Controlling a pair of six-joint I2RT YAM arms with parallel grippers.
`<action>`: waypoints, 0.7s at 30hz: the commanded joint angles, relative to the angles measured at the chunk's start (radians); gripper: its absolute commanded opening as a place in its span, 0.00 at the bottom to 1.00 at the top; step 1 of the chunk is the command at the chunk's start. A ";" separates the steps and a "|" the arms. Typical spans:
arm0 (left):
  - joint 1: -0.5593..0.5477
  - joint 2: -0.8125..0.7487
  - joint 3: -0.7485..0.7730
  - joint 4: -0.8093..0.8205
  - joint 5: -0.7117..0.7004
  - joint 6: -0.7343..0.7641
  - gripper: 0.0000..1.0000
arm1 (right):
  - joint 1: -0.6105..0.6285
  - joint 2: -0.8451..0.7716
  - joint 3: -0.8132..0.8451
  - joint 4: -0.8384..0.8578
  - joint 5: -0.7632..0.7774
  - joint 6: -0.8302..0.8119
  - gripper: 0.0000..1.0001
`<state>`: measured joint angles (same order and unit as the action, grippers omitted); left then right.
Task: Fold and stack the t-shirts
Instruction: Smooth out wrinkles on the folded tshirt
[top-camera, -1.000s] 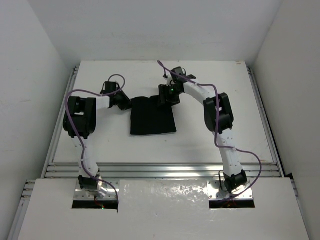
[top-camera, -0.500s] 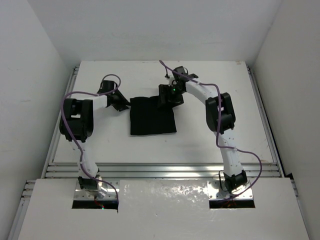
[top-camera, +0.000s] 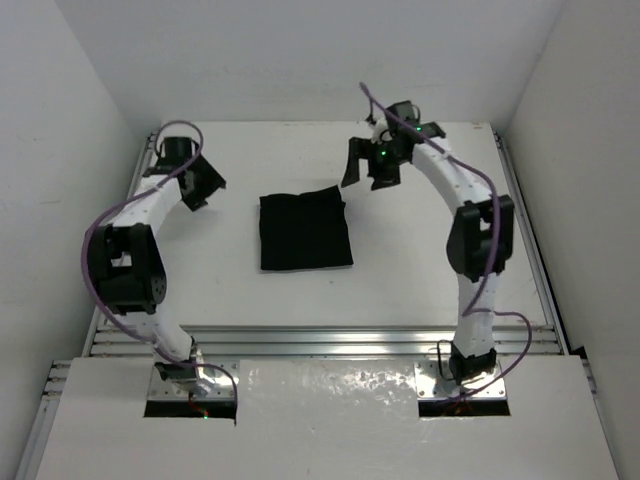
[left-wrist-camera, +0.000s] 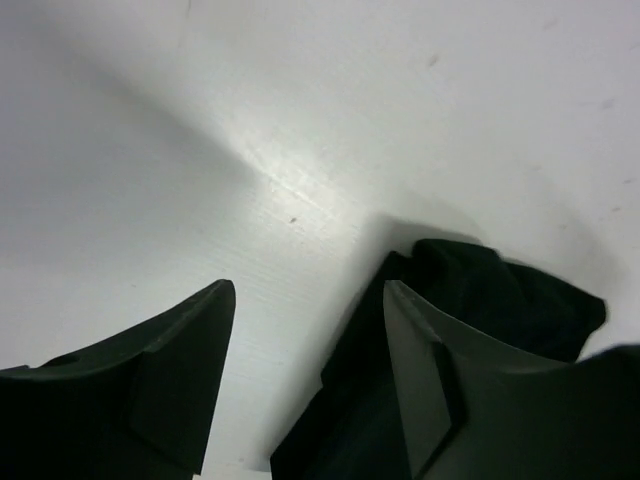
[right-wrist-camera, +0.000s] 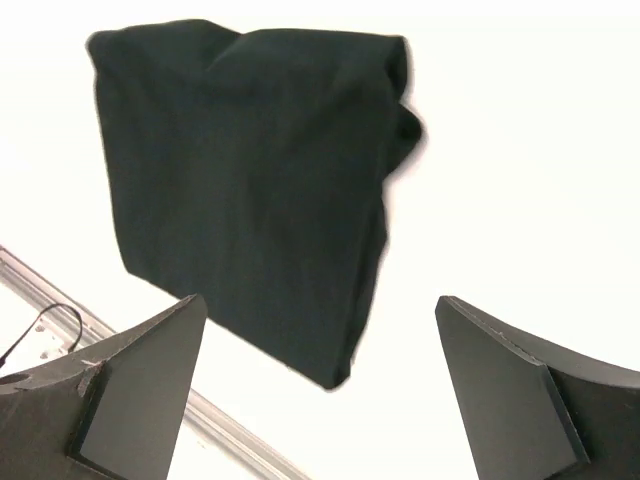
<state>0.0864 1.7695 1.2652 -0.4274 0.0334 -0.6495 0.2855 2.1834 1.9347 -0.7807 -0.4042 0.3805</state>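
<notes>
Shirt (top-camera: 304, 232) sits folded into a rough square mid-counter (top-camera: 420, 260). The left gripper (top-camera: 205, 185) is off at its 10 o'clock and the right gripper (top-camera: 368, 170) at 1 o'clock. Both have their jaws apart, nothing in them, and are clear of the cloth.

My worry is the bunched corner at 1 o'clock. It looks puffy, so the fold could relax open, or a low pass could snag it.

A second ago both grippers were down on the far corners with the left one clamped. Now they've let go and swung outward.
</notes>
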 joint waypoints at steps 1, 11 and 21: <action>-0.004 -0.157 0.155 -0.201 -0.180 0.108 0.61 | -0.039 -0.248 -0.043 -0.124 0.092 -0.052 0.99; -0.062 -0.705 0.005 -0.335 -0.470 0.169 1.00 | -0.039 -0.986 -0.531 -0.238 0.531 -0.091 0.99; -0.172 -0.927 -0.145 -0.499 -0.685 0.160 1.00 | -0.039 -1.490 -0.818 -0.224 0.614 -0.138 0.99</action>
<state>-0.0772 0.8539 1.1355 -0.8738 -0.5442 -0.4942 0.2447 0.7536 1.1397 -1.0241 0.1596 0.2790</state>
